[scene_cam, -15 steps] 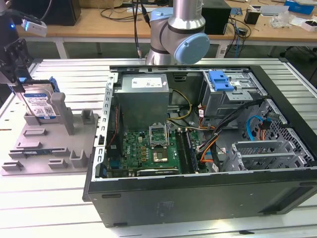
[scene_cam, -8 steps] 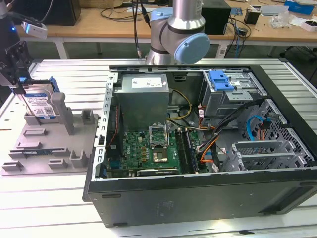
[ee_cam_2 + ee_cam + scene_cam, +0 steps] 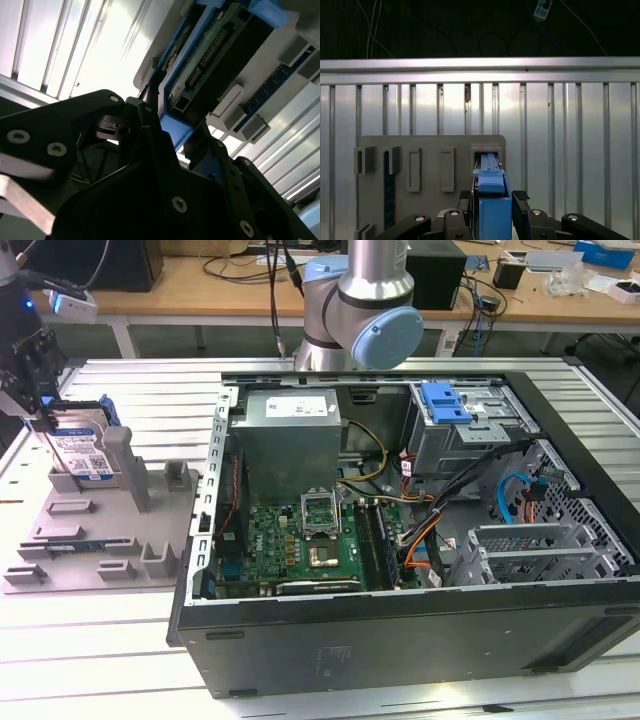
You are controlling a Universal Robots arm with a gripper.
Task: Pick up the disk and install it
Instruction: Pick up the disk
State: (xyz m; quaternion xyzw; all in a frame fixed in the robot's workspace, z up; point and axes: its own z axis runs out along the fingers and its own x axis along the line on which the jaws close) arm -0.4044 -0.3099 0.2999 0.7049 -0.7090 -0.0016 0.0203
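Gripper [image 3: 40,410] sits at the exterior view's left, fingers [image 3: 520,197] clamped on both sides of the disk [image 3: 82,452] at its blue carrier edge, judging by both wrist views. Disk stands upright in the grey holder [image 3: 100,540], apparently not yet lifted. Grasp looks made. Not done: lift-out, transfer to the open case [image 3: 400,640], seating in the cage [image 3: 470,430].

The disk [image 3: 88,452] is silver with a white-and-blue label and blue frame; the holder [image 3: 100,535] grey, the table [image 3: 100,660] ribbed silver, the circuit board [image 3: 290,540] green.
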